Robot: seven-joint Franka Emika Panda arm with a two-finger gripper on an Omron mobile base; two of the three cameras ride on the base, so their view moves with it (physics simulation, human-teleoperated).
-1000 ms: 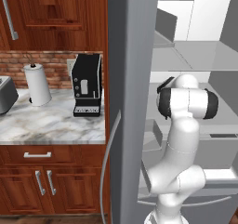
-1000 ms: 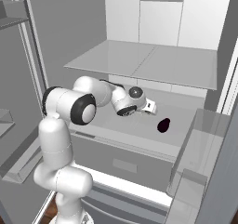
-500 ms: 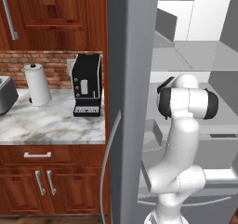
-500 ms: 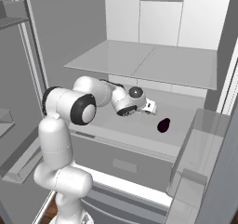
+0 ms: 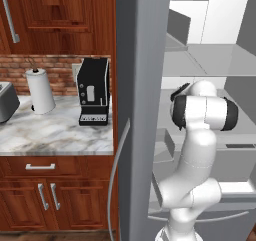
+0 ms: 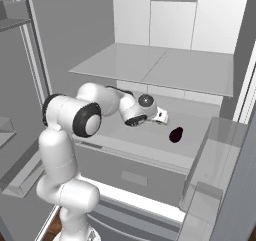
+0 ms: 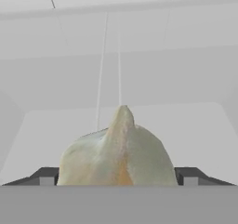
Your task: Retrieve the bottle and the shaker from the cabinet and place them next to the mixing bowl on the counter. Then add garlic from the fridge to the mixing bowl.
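Off-white garlic (image 7: 118,153) with a perhaps orange streak; grey fridge (image 6: 165,70) shelves.

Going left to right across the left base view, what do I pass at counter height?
toaster -> paper towel roll -> coffee machine -> fridge door edge -> robot arm reaching into the fridge

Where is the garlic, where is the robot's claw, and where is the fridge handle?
garlic (image 7: 118,153): hand view, middle of the pale bulb between the claw's tips.
claw (image 6: 161,117): right base view, its white end over the fridge shelf.
fridge handle (image 5: 116,175): left base view, middle of the long curved bar.
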